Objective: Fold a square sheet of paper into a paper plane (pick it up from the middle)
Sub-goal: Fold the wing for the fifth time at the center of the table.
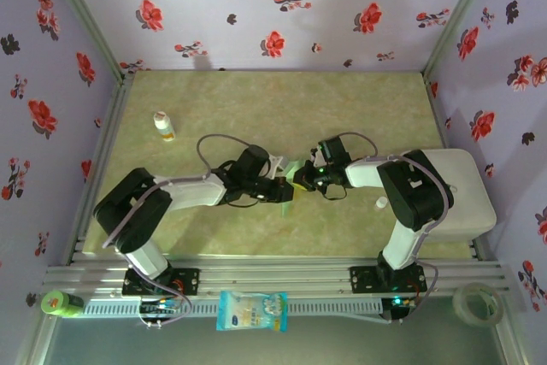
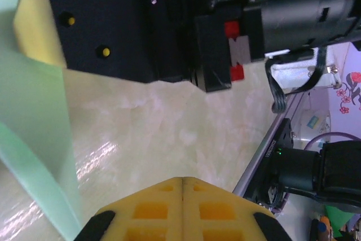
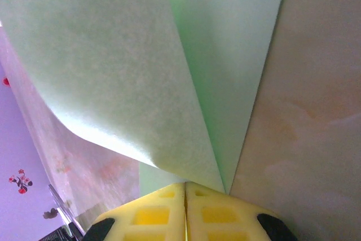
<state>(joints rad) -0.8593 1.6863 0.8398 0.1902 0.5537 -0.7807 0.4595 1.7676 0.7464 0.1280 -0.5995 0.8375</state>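
Observation:
The square sheet of paper [image 1: 296, 175] is pale mint green, partly folded, and resting on the table with a flap raised, between the two arms at mid-table. My right gripper [image 1: 302, 179] is shut on it. In the right wrist view the folded layers of the sheet [image 3: 113, 71] fan out from the closed yellow fingertips [image 3: 169, 207]. My left gripper [image 1: 285, 191] sits just left of the sheet. Its yellow fingertips [image 2: 152, 210] are pressed together with nothing between them, above bare table. A strip of the paper [image 2: 34, 139] stands at the left edge of the left wrist view, under the right arm's black body [image 2: 141, 21].
A small white bottle [image 1: 163, 126] stands at the back left. A white block [image 1: 466, 203] lies along the right edge. On the front rail sit a white-and-blue packet [image 1: 252, 310], a tape roll [image 1: 477, 303] and a green object [image 1: 58, 303].

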